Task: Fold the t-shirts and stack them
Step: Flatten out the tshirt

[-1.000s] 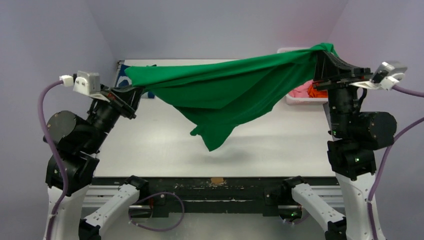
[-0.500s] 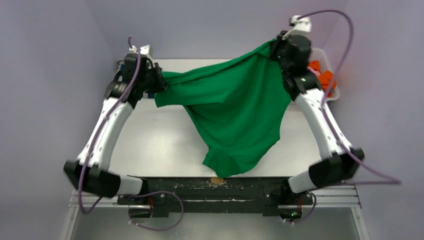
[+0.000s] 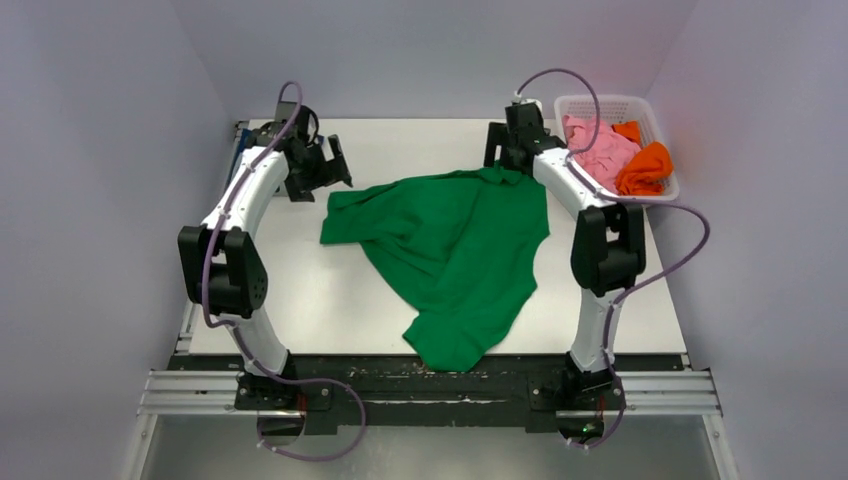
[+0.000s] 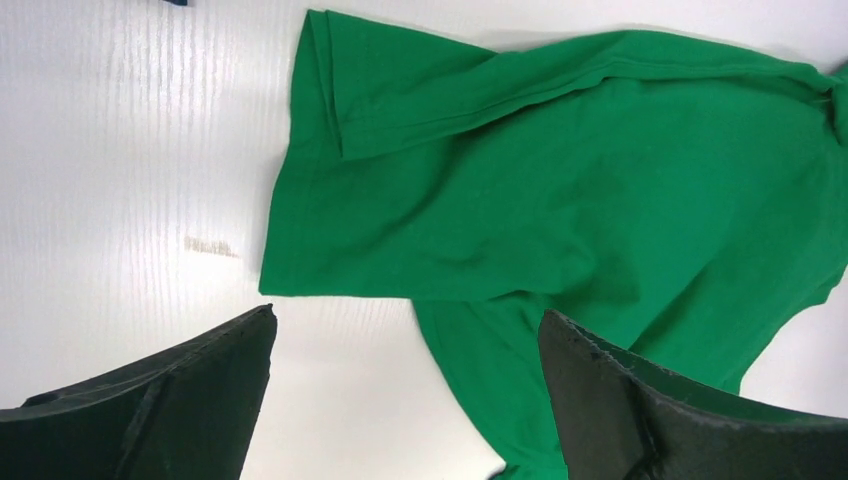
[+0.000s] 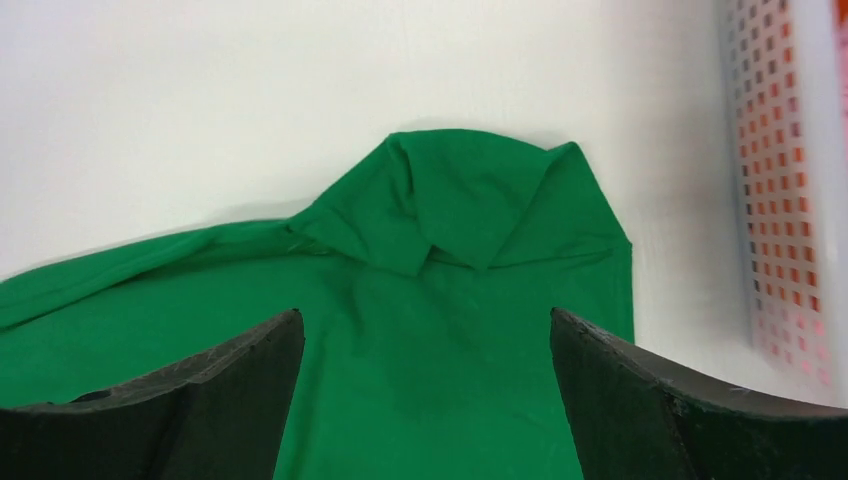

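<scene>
A bright green t-shirt [image 3: 460, 250] lies loose and rumpled on the white table [image 3: 300, 290], reaching from the back middle to the front edge. My left gripper [image 3: 338, 165] hovers open just beyond its left sleeve. In the left wrist view the shirt [image 4: 560, 200] lies flat below the open gripper [image 4: 407, 313], nothing between the fingers. My right gripper [image 3: 505, 158] stands open above the shirt's back right corner. The right wrist view shows a bunched fold of the shirt [image 5: 450, 290] under the empty gripper [image 5: 425, 312].
A white basket [image 3: 610, 100] at the back right holds a pink t-shirt [image 3: 595, 145] and an orange one [image 3: 648, 168]; its wall [image 5: 790, 200] shows in the right wrist view. A dark blue scrap [image 3: 240, 150] peeks out behind the left arm.
Both grippers held the green shirt stretched in the air, lowered it toward the table, and have opened. The shirt has dropped onto the table.
</scene>
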